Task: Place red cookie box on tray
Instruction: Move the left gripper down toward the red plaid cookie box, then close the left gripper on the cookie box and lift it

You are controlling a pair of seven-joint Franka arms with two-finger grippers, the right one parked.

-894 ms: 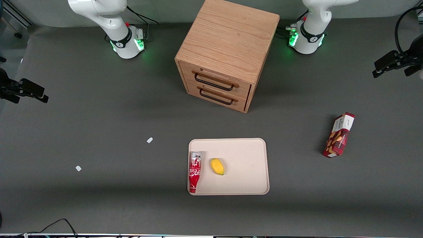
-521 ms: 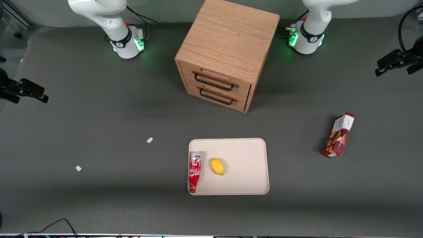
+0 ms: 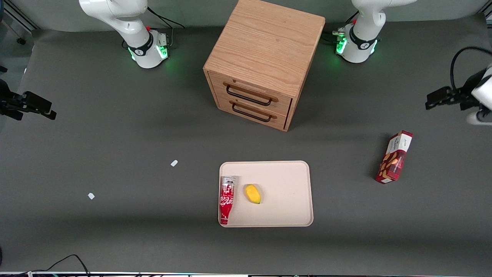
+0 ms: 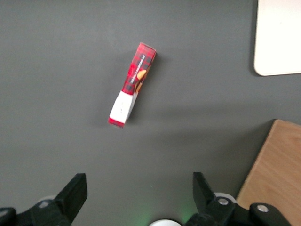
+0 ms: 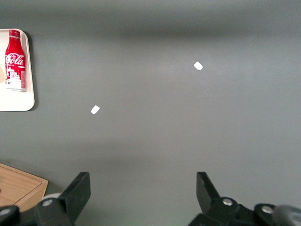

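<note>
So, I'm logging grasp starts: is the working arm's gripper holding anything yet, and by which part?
Nothing is held. The gripper is open and hovers apart from the red cookie box, which lies on the table.

Our arm (image 3: pixel 365 23) is smooth, round and white, with a black ring and a green light at its base. A black cable loops to our gripper (image 4: pixel 138 200), which has two black fingers (image 4: pixel 75 190) with silver screws.

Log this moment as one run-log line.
phase: approach | gripper: jaws open, empty, above table, apart from red cookie box | box: on table, off tray | tray holds: cola bottle, yellow fruit
</note>
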